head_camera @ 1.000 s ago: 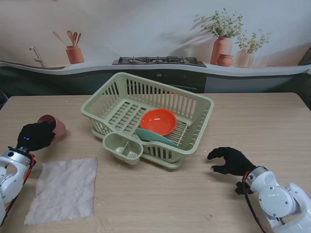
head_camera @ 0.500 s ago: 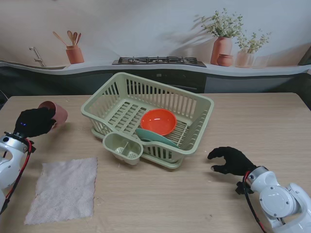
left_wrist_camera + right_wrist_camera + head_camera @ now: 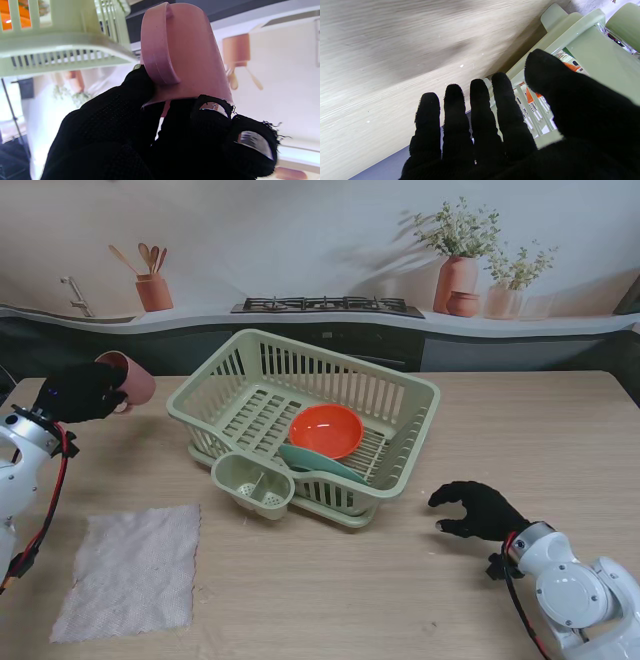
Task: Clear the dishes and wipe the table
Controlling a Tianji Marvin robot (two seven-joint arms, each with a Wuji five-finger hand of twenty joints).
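fingers (image 3: 140, 82) of the left hand (image 3: 82, 392) are clamped on the pink cup (image 3: 133, 378), thumb tucked by the handle, other fingertips wrapped round the rim end. cup is off the table (image 3: 300, 600), tilted, held to the left of the green dish rack (image 3: 300, 425) and near its left corner. right hand (image 3: 478, 511) holds nothing, fingers apart and slightly curled, hovering low over the table just right of the rack.

in the rack: orange bowl (image 3: 325, 430) resting on a teal plate (image 3: 325, 463). cloth (image 3: 130, 570) lies flat on the table nearer to me, left side, untouched, so wiping not done yet.

risks, imo: grip sits at the rim end w/ most of the cup sticking out past the fingers, so it could twist or slip on the way over the rack wall. cup could also clip the rack rim or drop onto the bowl if let go too early.

hard to tell: whether a finger goes thru the handle loop, cup inside not visible, and whether the right fingertips touch the table. cutlery holder (image 3: 253, 483) contents unclear.
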